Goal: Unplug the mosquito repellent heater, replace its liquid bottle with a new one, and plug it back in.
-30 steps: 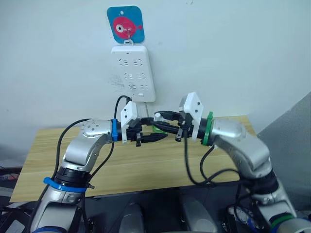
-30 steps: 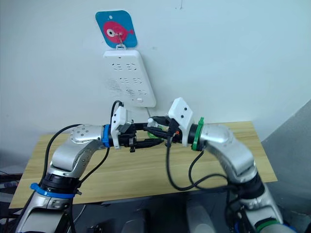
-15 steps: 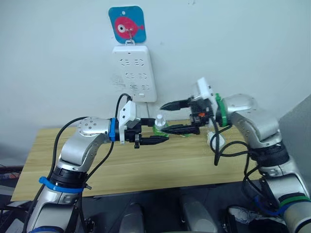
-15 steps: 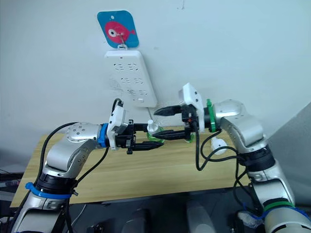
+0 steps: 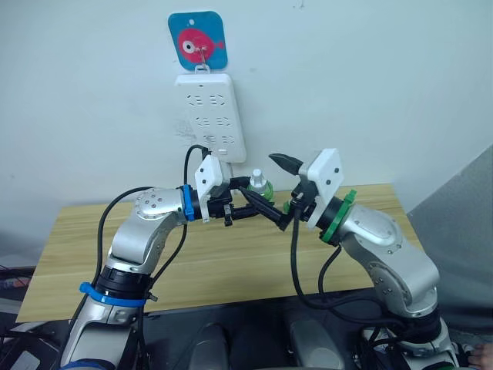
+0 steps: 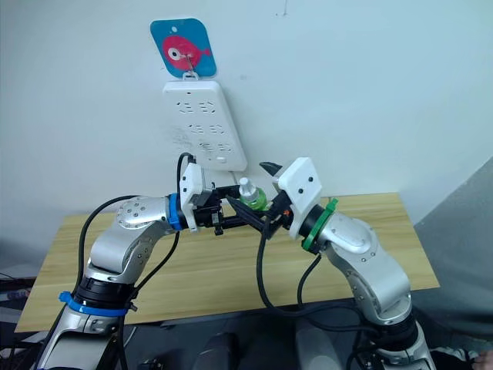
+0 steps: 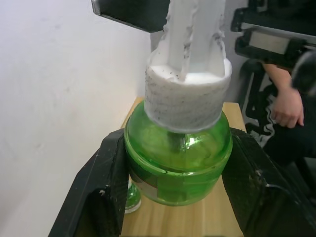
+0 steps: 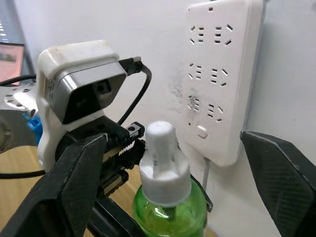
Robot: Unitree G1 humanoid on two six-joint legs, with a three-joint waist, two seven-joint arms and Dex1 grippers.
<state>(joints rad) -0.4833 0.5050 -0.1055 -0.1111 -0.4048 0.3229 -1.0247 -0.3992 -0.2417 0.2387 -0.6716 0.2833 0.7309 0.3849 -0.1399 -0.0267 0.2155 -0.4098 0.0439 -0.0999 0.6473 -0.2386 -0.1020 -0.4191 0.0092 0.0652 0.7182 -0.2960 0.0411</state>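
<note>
— So, what does the left gripper (image 5: 248,202) hold?
— It's clamped on a round green translucent liquid bottle (image 7: 178,163) with a white ribbed collar and white cap, upright above the wooden table (image 5: 231,258).
— And the right gripper (image 6: 266,194)?
— Spread wide, its fingers (image 8: 81,190) flanking the bottle, not touching. The white wall power strip (image 5: 210,116) hangs at 12 o'clock from it.

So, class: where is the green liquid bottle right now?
The green liquid bottle is held above the table, clamped in the left gripper, just below the wall power strip.
</note>
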